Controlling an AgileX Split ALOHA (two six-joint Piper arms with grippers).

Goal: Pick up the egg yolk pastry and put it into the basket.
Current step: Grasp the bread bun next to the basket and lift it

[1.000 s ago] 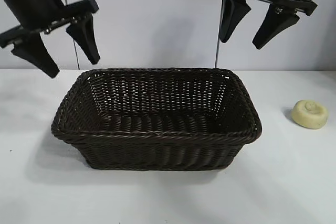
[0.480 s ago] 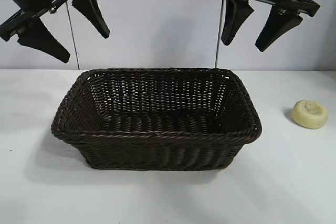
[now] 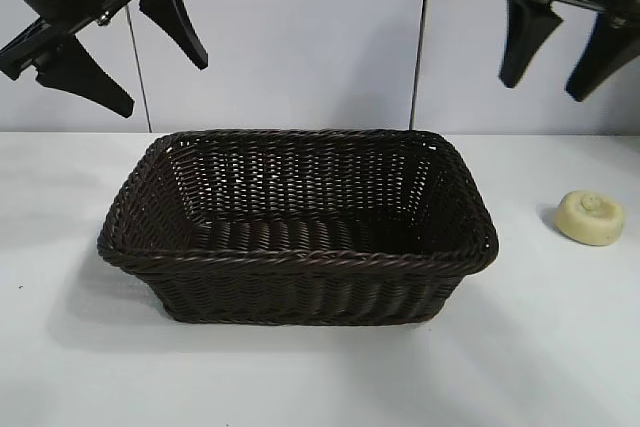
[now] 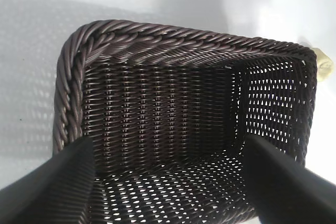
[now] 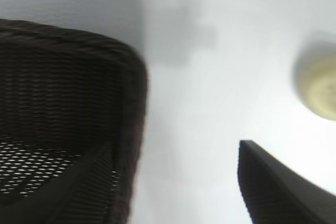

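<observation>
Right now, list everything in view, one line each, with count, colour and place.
basket: one, dark brown, middle of the table, nothing inside.
egg yolk pastry: one, pale yellow, on the table to the right of the basket, apart from it.
table: one, white, under everything.
wall: one, pale grey, behind the table.
left gripper: one, black, open, high above the basket's left end.
right gripper: one, black, open, high above the table between basket and pastry.

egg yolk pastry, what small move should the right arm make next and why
Probably lower the open right gripper toward the small pale yellow domed egg yolk pastry. It lies untouched on the white table, right of the empty dark brown woven wicker basket, with the gripper high above it. The left gripper hangs idle.
</observation>
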